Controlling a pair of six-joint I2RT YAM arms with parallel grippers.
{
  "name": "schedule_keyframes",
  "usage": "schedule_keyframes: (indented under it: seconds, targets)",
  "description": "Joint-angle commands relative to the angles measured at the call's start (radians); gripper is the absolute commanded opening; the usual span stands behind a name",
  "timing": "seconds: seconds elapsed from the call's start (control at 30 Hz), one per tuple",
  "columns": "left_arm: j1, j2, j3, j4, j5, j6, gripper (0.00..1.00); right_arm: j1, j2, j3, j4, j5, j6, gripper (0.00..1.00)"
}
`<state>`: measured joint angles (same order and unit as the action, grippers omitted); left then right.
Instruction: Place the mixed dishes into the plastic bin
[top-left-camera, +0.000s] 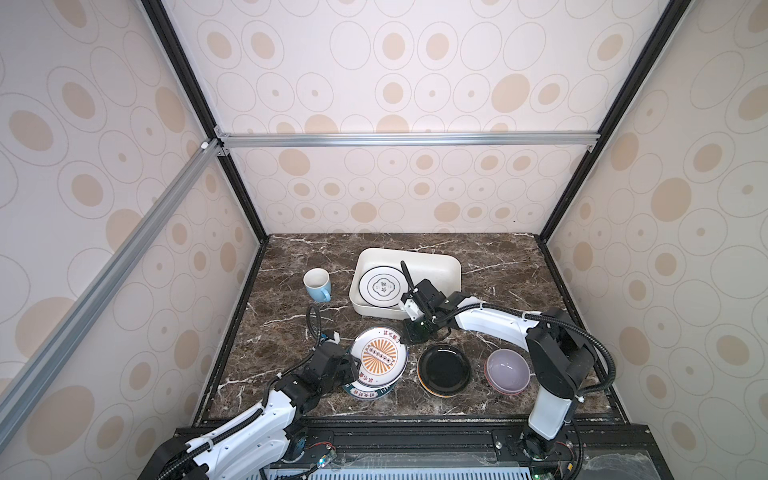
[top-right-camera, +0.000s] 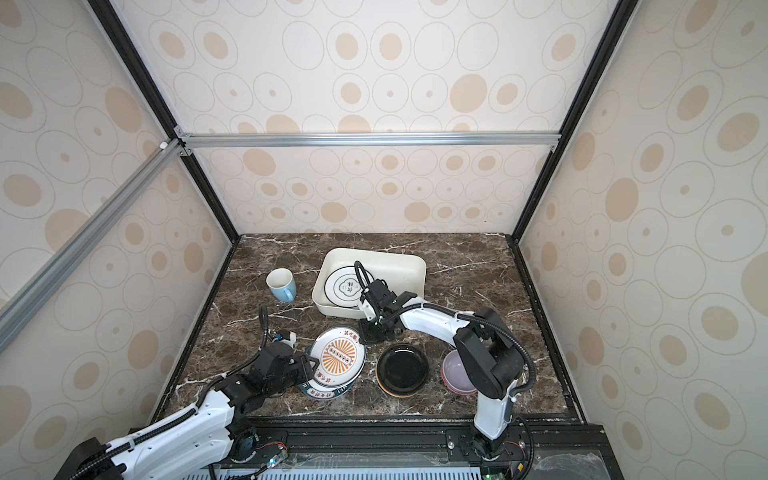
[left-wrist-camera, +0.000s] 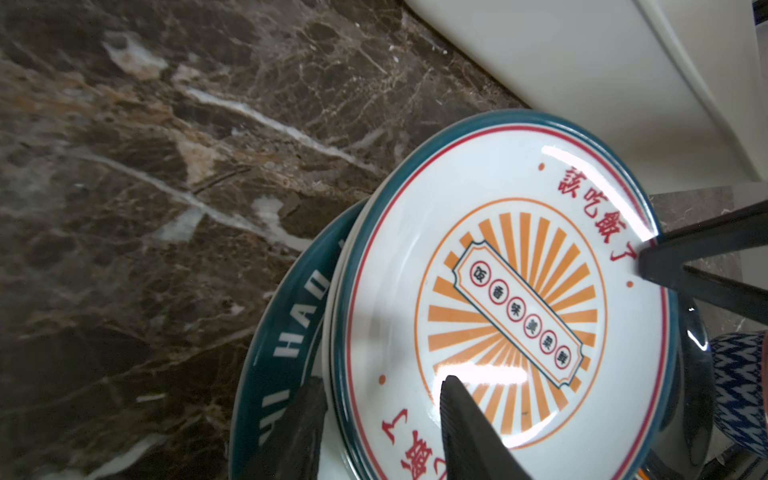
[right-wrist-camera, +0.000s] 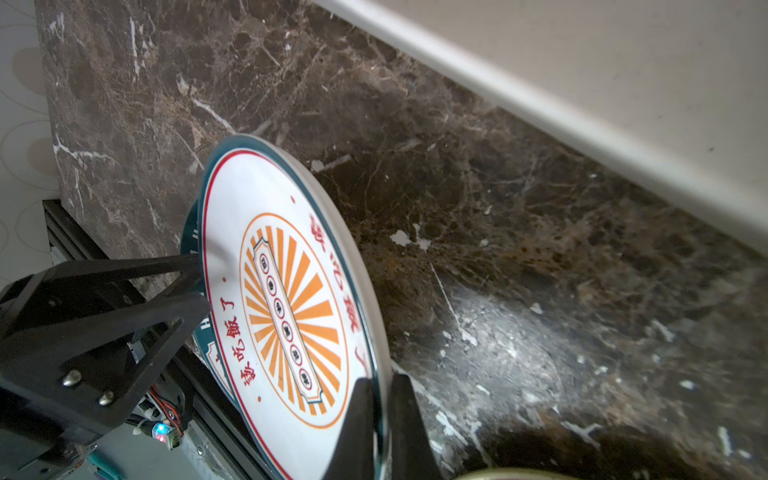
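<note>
Brown marble counter (top-left-camera: 498, 291), with the off-white rectangular plastic bin (top-left-camera: 453, 266) at the back. The round white plate with orange sunburst print (top-left-camera: 379, 353) is tilted in front of the bin, outside it. Right gripper (right-wrist-camera: 381, 380) is clamped on its rim. Left gripper (left-wrist-camera: 382, 380) straddles the opposite rim; we cannot tell if it presses. We would clear the bin wall first, then lower the plate flat.

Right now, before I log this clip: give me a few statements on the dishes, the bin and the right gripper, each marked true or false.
1. One ringed plate lies in the plastic bin. True.
2. The light-blue mug is in the bin. False: it stands on the table beside it.
3. The right gripper pinches the rim of the sunburst plate. True.
4. The black plate sits inside the lilac bowl. False: it lies beside the bowl.
</note>
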<state>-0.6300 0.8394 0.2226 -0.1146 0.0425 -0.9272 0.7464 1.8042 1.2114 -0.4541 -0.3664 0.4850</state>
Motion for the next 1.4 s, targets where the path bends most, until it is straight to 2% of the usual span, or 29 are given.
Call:
schedule_keyframes:
  seconds: [0.0,0.6,1.0,1.37]
  targets:
    - [-0.013,0.008,-0.010,-0.002,0.016,-0.009,0.46,0.001,-0.014,-0.018,0.002,0.000,0.006,0.00]
    - [-0.016,-0.073,0.054,-0.129,-0.036,0.003,0.46,0.001,-0.003,-0.009,0.003,-0.005,0.006,0.00]
    - [-0.018,-0.018,0.070,-0.073,-0.005,0.012,0.46,0.000,-0.007,-0.015,0.007,-0.011,0.011,0.00]
    - [-0.021,-0.043,0.090,-0.118,-0.030,0.020,0.46,0.000,0.004,-0.004,0.005,-0.015,0.009,0.01]
